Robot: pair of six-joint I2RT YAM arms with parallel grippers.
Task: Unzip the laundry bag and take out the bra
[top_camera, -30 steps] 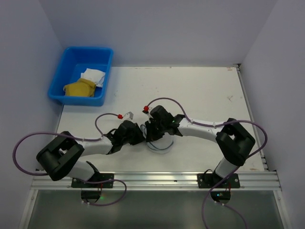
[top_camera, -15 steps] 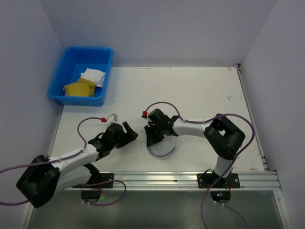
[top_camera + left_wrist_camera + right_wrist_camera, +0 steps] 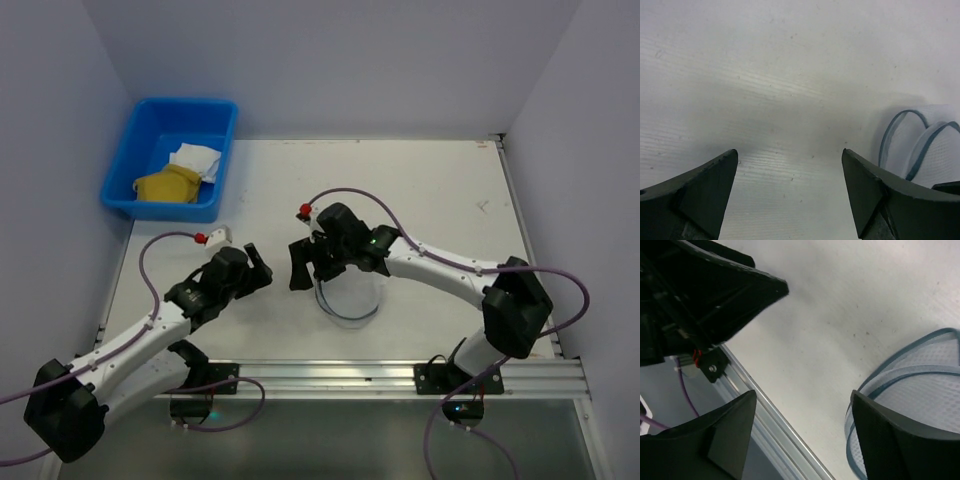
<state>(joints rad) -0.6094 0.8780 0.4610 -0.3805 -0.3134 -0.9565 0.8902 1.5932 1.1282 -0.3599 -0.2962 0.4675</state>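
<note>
Top external view gives you the white rectangular table first, then the blue plastic tub at its far-left corner, holding a yellow cloth and a white cloth. The small round white mesh laundry bag with its dark zip line lies on the table's near half, under the right arm's wrist. Your left gripper stands wide and empty, apart from the bag. Your right gripper is also spread, holding nothing, with the bag just beside one finger.

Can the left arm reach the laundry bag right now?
Probably yes: bare table separates the open left gripper from the laundry bag, though the right gripper hovers on that side.
</note>
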